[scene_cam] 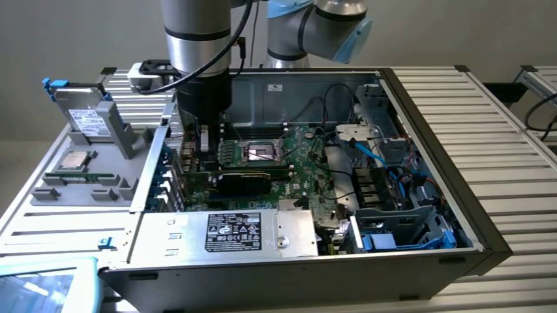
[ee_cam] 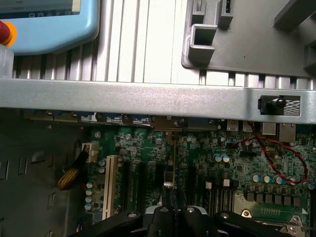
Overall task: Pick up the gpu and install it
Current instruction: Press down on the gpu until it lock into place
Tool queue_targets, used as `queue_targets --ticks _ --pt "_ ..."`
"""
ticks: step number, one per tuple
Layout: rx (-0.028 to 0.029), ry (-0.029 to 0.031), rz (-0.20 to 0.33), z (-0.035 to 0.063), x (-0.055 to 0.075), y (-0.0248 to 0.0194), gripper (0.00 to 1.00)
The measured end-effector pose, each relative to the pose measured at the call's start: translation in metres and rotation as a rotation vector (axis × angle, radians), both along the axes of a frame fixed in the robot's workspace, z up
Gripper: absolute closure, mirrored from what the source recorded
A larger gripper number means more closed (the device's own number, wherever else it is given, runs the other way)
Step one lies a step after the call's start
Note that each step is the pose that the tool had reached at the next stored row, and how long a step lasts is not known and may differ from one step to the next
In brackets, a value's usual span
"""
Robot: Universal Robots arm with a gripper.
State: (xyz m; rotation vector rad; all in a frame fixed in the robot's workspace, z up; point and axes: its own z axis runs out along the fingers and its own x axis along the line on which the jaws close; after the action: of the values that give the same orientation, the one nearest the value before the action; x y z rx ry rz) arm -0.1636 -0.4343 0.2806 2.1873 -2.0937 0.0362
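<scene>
- The gripper (ee_cam: 174, 210) is lowered into the open computer case (scene_cam: 474, 215), its fingers pinched shut on the thin top edge of the gpu (ee_cam: 174, 168), which stands on edge directly below them.
- The card is held upright, probably so that its bottom edge can meet an expansion slot on the motherboard (ee_cam: 227, 173). Whether it is seated yet cannot be told.
- In the exterior view the gpu (scene_cam: 244, 181) shows as a dark block just below the gripper (scene_cam: 205, 147), with the CPU socket (scene_cam: 263, 153) close beside it.
- A white slot (ee_cam: 107, 185) lies to one side of the held card.
- The case also holds a power supply (scene_cam: 233, 233) and blue cables (scene_cam: 409, 176).
- Outside the case, a grey parts tray (scene_cam: 52, 189) carries a drive (scene_cam: 87, 117) standing in a holder and a processor (scene_cam: 77, 158).
</scene>
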Motion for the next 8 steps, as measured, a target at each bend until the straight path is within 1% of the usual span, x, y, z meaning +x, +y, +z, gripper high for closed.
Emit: queue_targets --ticks 8 --pt "0.0003 -0.0003 0.0 -0.0024 0.0 0.0 0.88"
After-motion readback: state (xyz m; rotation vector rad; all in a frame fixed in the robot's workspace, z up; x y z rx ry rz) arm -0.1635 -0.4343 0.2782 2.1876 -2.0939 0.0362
